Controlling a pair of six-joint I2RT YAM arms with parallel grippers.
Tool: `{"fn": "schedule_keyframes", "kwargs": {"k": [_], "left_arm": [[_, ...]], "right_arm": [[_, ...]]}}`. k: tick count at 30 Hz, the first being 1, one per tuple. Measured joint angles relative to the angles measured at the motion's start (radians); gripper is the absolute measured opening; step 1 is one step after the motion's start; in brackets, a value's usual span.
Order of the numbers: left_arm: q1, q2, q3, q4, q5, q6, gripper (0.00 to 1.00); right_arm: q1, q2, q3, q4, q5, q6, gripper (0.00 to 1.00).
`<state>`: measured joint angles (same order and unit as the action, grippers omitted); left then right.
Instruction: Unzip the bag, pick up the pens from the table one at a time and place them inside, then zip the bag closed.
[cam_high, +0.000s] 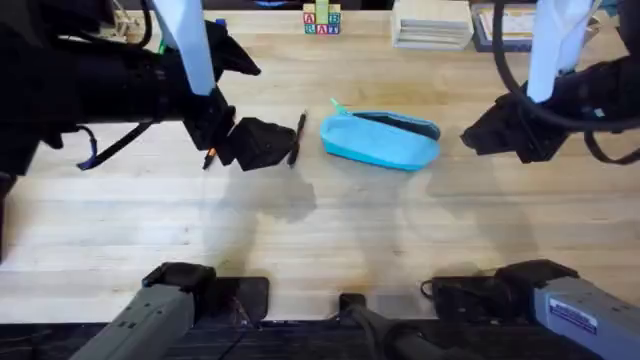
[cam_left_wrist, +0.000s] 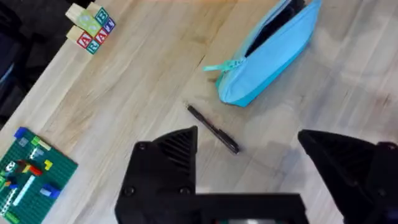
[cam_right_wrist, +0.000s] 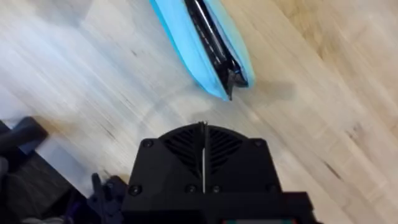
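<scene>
One blue bag (cam_high: 381, 141) lies in the middle of the tabletop (cam_high: 320, 230), unzipped, dark inside. Two pens: a black one (cam_high: 296, 138) just left of it, an orange one (cam_high: 210, 157) under the left tool (cam_left_wrist: 249, 162), which is spread apart. The right tool (cam_right_wrist: 203, 155) is pressed together, empty.
</scene>
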<state>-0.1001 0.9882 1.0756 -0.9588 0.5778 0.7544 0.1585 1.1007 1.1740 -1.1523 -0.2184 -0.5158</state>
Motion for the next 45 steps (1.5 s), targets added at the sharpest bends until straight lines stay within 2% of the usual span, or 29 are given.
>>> {"fn": "schedule_keyframes", "kwargs": {"k": [7,8,14,16,23,45], "left_arm": [[0.0,0.0,0.0,0.0,0.0,-0.006,0.993],[0.0,0.0,0.0,0.0,0.0,-0.007,0.993],[0.0,0.0,0.0,0.0,0.0,-0.006,0.993],[0.0,0.0,0.0,-0.002,0.0,-0.007,0.993],[0.0,0.0,0.0,-0.003,0.0,-0.007,0.993],[0.0,0.0,0.0,-0.003,0.0,-0.007,0.993]], "right_arm": [[0.0,0.037,0.0,0.0,0.0,-0.156,0.031],[0.0,0.082,0.0,0.001,0.0,-0.225,0.031],[-0.004,0.18,0.0,0.06,0.0,-0.331,0.031],[-0.047,0.257,0.0,0.091,-0.02,-0.378,0.03],[-0.102,0.333,0.0,0.137,-0.099,-0.414,0.03],[-0.104,0.554,0.0,0.214,-0.217,-0.461,0.031]]}}
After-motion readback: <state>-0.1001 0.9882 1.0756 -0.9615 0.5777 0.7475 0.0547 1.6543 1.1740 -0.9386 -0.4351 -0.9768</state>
